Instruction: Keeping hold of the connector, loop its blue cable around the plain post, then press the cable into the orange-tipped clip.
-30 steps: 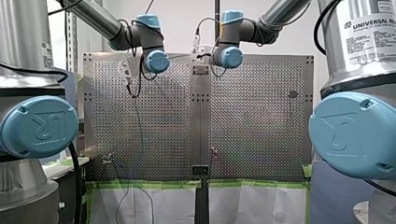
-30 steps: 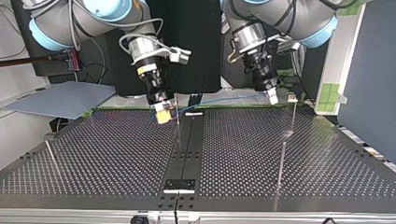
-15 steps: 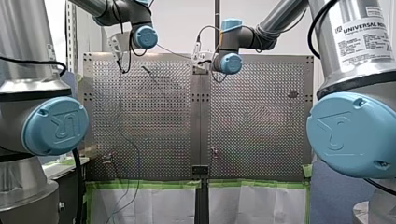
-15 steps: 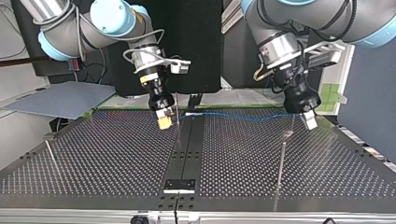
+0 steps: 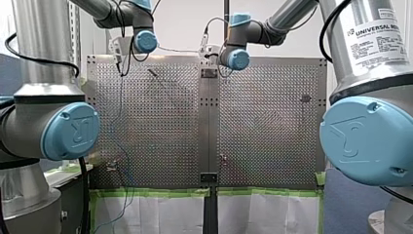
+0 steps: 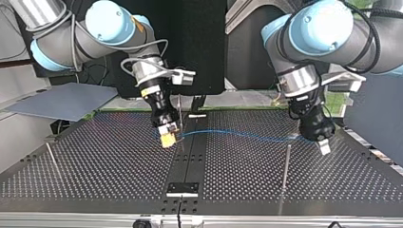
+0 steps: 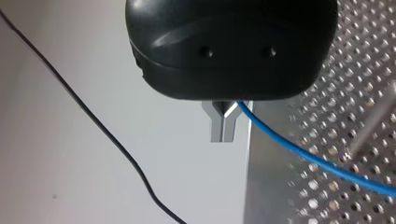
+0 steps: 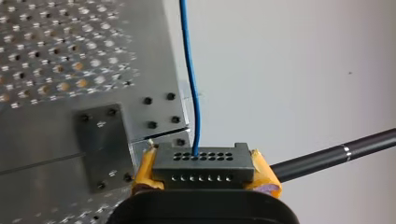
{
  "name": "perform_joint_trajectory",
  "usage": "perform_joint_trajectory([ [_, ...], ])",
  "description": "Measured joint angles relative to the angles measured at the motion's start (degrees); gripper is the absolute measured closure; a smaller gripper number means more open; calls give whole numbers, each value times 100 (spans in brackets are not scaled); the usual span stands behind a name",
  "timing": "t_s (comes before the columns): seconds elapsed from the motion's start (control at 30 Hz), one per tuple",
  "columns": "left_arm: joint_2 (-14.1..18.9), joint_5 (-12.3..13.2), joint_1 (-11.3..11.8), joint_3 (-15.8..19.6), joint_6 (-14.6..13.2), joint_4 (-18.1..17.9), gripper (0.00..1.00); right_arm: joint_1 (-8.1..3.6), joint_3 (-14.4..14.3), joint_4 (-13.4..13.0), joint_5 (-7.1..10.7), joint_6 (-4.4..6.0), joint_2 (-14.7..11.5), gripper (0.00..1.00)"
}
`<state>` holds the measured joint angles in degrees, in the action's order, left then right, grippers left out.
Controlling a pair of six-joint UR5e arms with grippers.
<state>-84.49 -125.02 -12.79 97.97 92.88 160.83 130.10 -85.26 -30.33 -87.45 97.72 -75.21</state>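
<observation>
My right jaws clamp the connector (image 8: 203,162) above the desk's (image 6: 95,161) middle, and my left jaws pinch its blue cable (image 6: 237,134), strung between us. As I judge it, looping the plain post (image 6: 286,164) and clipping are both yet to do.

both your arms reach down from above. the right gripper (image 6: 166,137) clamps the connector (image 8: 203,163) between its yellow pads (image 8: 144,171); the left gripper (image 6: 324,146), tilted outward, pinches the cable (image 7: 299,150) in its closed metal fingers (image 7: 224,126).
</observation>
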Motion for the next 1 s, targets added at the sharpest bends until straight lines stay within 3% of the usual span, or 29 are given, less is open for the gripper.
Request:
perform_joint_trajectory([
  [0.23,-291,290,347,-312,158,22,100,-13,122,3,25,9,93,100],
  [0.7,-697,1032,1094,-363,462,-127,100,-30,252,-15,26,5,458,100],
  [1.0,-1236,1360,1239,-360,564,-330,100,-47,310,-100,30,-17,795,100],
])
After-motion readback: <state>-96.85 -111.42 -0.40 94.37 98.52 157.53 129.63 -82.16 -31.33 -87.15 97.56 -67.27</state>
